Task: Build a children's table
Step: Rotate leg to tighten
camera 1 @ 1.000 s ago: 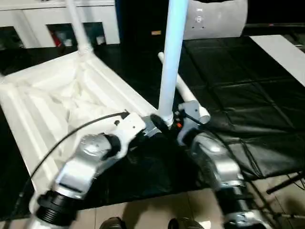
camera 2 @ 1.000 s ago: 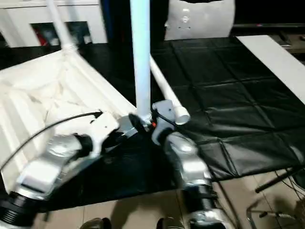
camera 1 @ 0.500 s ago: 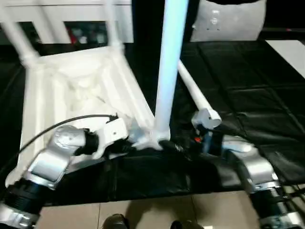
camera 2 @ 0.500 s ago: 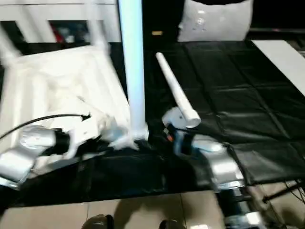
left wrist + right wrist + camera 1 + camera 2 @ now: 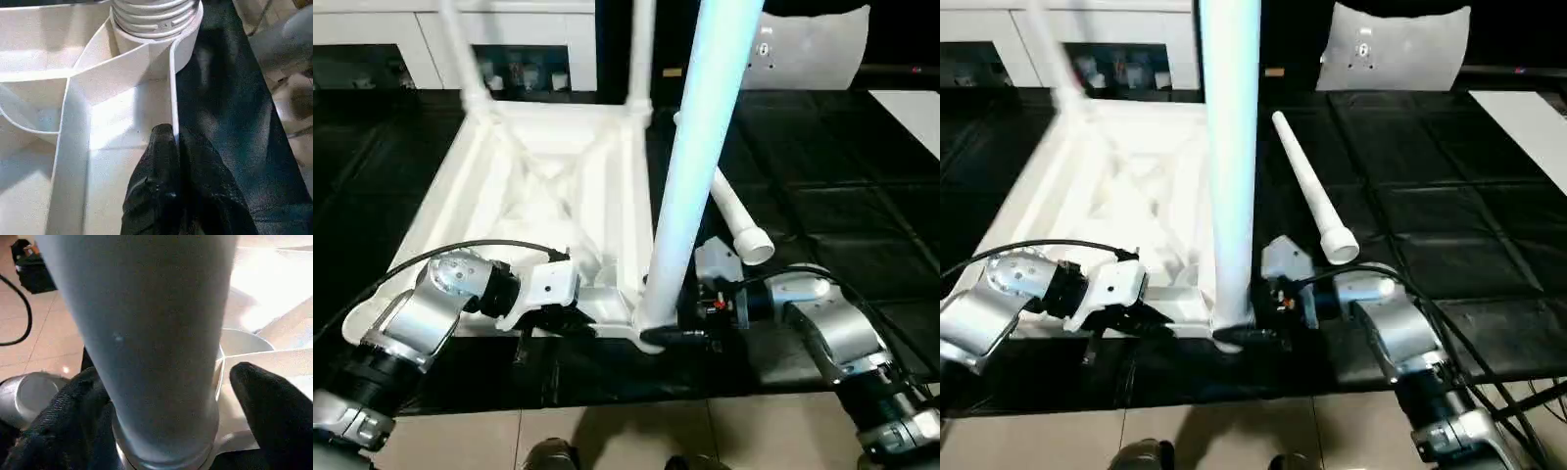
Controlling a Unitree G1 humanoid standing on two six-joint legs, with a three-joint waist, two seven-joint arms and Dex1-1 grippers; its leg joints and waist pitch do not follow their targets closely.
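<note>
The children's table top (image 5: 548, 186) lies upside down on the black mat, ribbed side up. Two legs (image 5: 460, 54) (image 5: 641, 49) stand in its far corners. A third leg (image 5: 700, 166) stands upright in the near right corner socket (image 5: 156, 19). One loose leg (image 5: 736, 211) lies on the mat to the right. My left gripper (image 5: 573, 318) is shut on the top's thin near rim wall (image 5: 172, 88), close to that socket. My right gripper (image 5: 166, 396) is open, one finger on each side of the upright leg's base; one finger (image 5: 264, 401) stands apart from it.
The black mat (image 5: 822, 196) ends at tiled floor (image 5: 636, 441) just in front of me. A white cabinet with glass doors (image 5: 509, 59) lines the back. A flat white board (image 5: 911, 113) lies at the right edge, and a pale bulky object (image 5: 803, 49) sits behind.
The view has shifted. The table top has swung round and now lies square to me, my left gripper still on its rim. My right forearm has swung out to the right.
</note>
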